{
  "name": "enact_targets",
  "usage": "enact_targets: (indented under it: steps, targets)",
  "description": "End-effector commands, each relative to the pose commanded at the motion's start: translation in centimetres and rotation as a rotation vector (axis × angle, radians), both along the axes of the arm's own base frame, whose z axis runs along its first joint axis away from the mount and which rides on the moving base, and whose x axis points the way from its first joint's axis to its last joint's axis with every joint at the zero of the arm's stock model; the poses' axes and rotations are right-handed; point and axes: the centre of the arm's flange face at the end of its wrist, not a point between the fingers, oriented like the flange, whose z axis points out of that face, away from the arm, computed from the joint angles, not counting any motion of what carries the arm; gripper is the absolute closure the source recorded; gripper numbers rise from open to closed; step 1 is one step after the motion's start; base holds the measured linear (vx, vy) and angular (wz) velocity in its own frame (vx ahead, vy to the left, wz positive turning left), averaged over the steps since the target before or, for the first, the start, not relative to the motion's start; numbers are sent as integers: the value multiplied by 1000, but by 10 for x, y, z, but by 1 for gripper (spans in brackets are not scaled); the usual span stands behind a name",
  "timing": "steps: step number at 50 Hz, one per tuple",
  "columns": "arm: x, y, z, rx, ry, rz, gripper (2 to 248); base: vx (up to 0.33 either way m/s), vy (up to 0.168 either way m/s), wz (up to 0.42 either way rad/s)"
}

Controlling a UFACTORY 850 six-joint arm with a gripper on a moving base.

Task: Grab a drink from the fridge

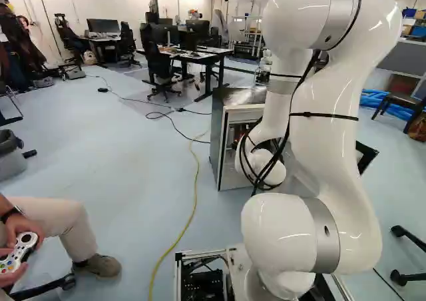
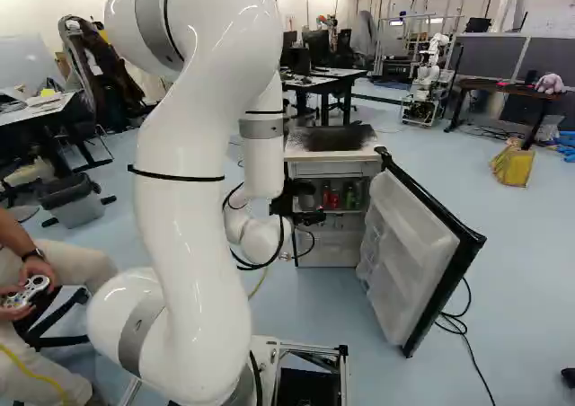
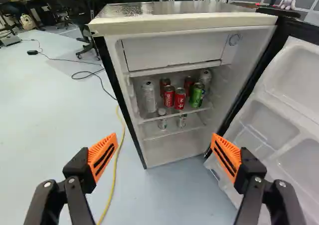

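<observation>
In the right base view my gripper is in front of the fridge, whose door stands swung wide. The wrist view shows the gripper open, its orange pads far apart with nothing between them. Ahead of it, on the upper shelf, stand several cans: red cans, a green can beside them and a tall white can. Smaller cans stand on the level below.
A yellow cable runs along the floor left of the fridge. The open door's lined inner side lies close to one finger in the wrist view. Desks and chairs stand behind, with another robot. A seated person with a controller is at the left.
</observation>
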Motion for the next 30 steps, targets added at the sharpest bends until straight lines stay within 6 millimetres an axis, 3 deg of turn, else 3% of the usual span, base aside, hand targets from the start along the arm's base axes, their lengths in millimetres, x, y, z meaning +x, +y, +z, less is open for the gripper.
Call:
enact_targets:
  steps: [30]
  targets:
    - [4,-21,-2,7,-11,-12,3,0,0,0]
